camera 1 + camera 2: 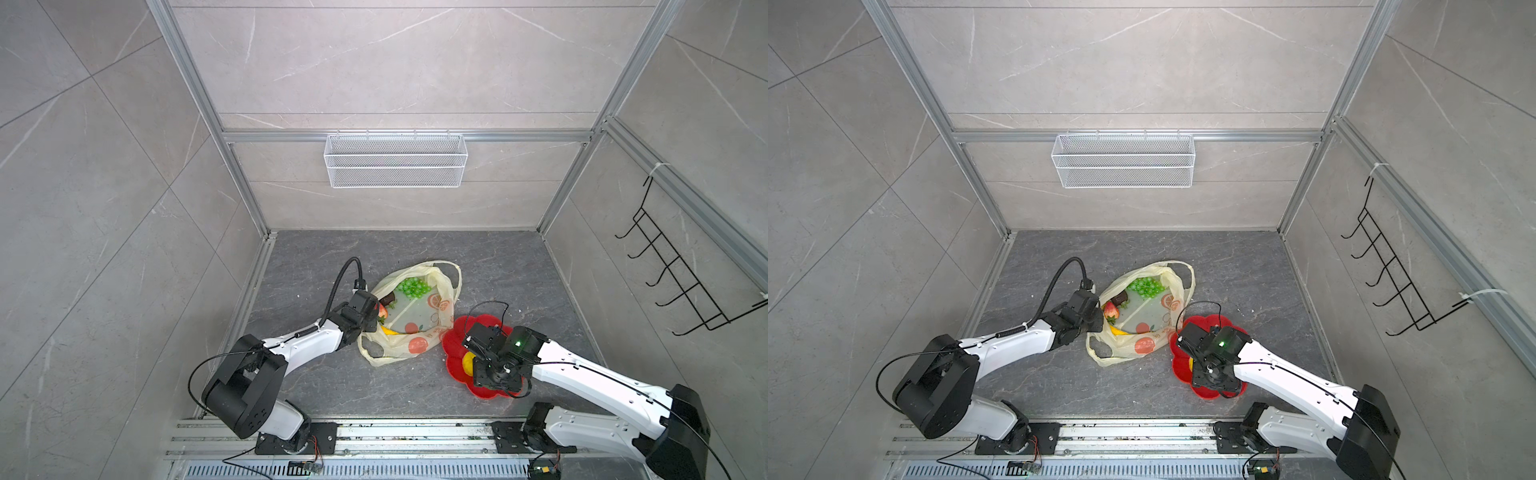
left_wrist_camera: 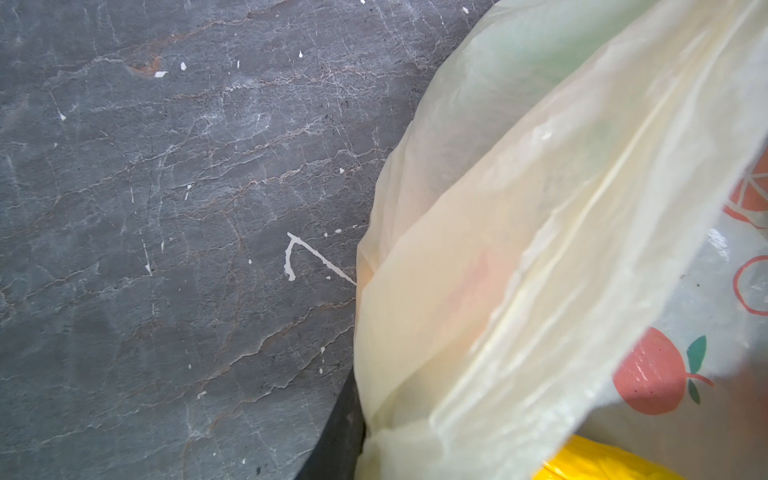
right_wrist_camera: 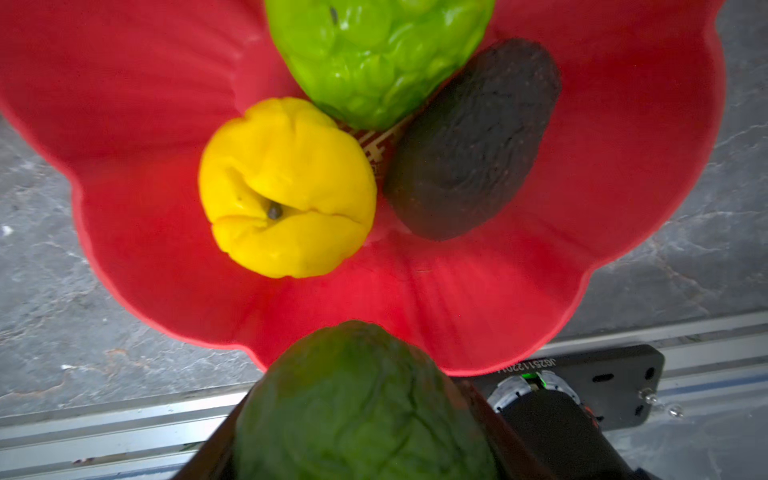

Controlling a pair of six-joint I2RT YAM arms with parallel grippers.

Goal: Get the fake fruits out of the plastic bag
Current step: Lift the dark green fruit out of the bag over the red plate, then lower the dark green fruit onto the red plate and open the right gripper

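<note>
L end effector [image 1: 375, 323] clenched on bag [image 1: 415, 347] rim; R end effector [image 1: 478, 368] grasping avocado [image 3: 361, 407], plate [image 3: 602, 166] just below it.

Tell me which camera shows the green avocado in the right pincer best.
The right wrist view: the green avocado fills the foreground, wrinkled skin visible. In both top views the right arm covers it; the left wrist view looks elsewhere, at the plastic bag.

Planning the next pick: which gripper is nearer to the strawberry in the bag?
Left. The left gripper pinches the plastic bag beside the strawberry; the right gripper hangs over the red plate, holding a green avocado.
</note>
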